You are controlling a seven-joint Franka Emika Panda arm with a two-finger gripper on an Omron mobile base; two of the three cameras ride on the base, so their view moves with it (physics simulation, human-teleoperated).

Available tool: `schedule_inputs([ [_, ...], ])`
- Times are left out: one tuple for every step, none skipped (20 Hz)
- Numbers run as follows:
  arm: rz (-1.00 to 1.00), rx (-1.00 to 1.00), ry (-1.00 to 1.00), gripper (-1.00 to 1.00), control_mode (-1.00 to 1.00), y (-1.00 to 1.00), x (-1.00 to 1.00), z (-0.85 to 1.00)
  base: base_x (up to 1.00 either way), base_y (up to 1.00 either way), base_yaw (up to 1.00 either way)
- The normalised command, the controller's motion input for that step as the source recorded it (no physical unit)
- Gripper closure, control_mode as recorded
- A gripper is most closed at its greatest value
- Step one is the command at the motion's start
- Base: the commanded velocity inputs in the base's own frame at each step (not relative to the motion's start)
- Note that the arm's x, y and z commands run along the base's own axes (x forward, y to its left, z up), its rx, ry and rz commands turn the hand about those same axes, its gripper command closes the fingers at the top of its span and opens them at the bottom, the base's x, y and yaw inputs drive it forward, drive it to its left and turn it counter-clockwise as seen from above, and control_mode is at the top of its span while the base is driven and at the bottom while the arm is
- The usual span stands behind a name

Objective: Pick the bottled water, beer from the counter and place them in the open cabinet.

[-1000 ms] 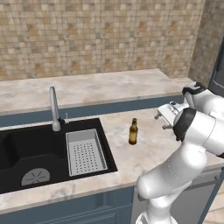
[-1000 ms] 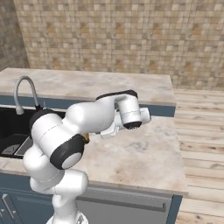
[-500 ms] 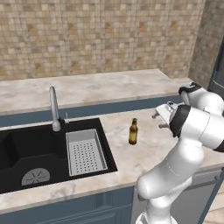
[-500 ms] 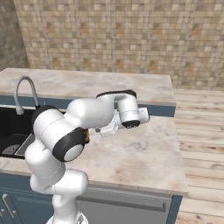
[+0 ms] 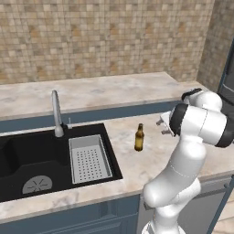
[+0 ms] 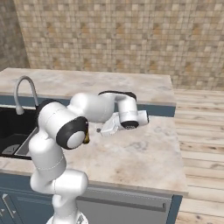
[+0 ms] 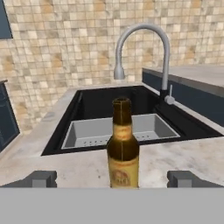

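Gripper [image 7: 113, 178] level with beer [image 7: 123, 146], jaws wide, empty.
You see it upright on the counter [image 7: 183, 159], beside the sink [image 7: 94, 113].

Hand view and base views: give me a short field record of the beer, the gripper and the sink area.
beer: upright on the counter, right of the sink
gripper: open, level with the bottle, a fingertip to each side, not touching
sink insert: grey perforated tray in the basin's right part
faucet: behind the sink
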Motion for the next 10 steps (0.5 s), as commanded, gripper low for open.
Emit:
schedule_inputs([
  [-0.07,0.0,0.02,-1.0,-1.0,0.0,0.26,-0.26,0.0,0.0,0.0],
  [-0.06,0.0,0.01,-1.0,-1.0,0.0,0.26,-0.24,0.0,0.0,0.0],
  [-0.06,0.0,0.0,-1.0,-1.0,0.0,0.24,-0.2,0.0,0.0,0.0],
  [-0.05,0.0,0.0,-1.0,-1.0,0.0,0.23,-0.16,0.0,0.0,0.0],
  [-0.06,0.0,0.0,-1.0,-1.0,0.0,0.21,-0.14,0.0,0.0,0.0],
  [-0.06,0.0,0.0,-1.0,-1.0,0.0,0.25,-0.14,0.0,0.0,0.0],
  [-0.06,0.0,0.0,-1.0,-1.0,0.0,0.26,-0.11,0.0,0.0,0.0],
  [-0.06,0.0,0.0,-1.0,-1.0,0.0,0.2,-0.08,0.0,0.0,0.0],
  [-0.03,0.0,0.0,-1.0,-1.0,0.0,0.01,-0.06,0.0,0.0,0.0],
  [0.0,0.0,0.0,-1.0,-1.0,0.01,0.0,-0.04,0.0,0.0,0.0],
])
